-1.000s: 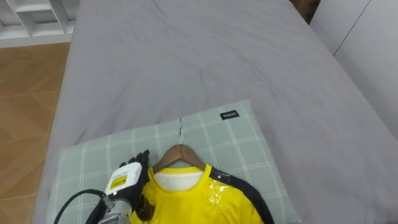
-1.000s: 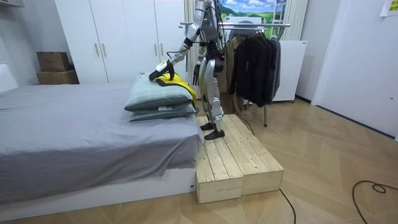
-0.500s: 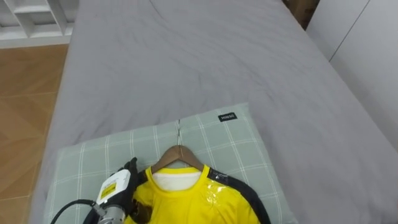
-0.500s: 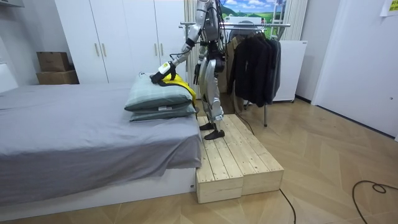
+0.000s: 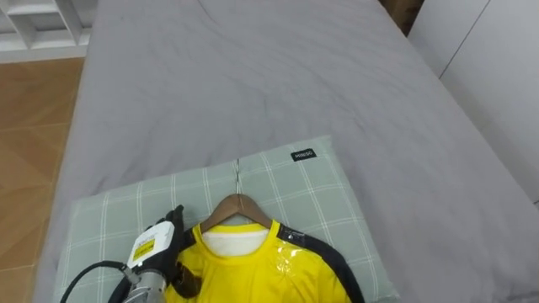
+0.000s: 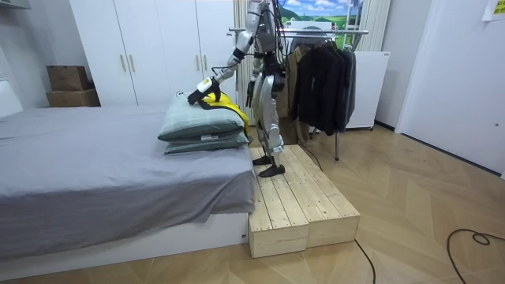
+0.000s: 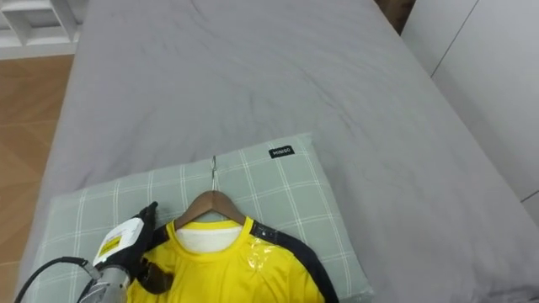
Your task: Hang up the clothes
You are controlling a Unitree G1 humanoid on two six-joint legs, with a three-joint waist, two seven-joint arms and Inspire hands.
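1 yellow shirt w/ dark sleeve trim (image 5: 261, 273) on 1 wooden hanger w/ metal hook (image 5: 238, 209), low centre, atop 2 stacked green checked pillows (image 6: 201, 130) on 1 grey bed (image 5: 253, 76). Left hand (image 5: 156, 252), lower left, at shirt's shoulder; fingers are apart, not clamped.

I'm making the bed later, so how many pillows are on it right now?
2, stacked at the end of the bed by the robot: the checked top pillow under the yellow shirt, and a lower pillow beneath it. More could lie out of view.
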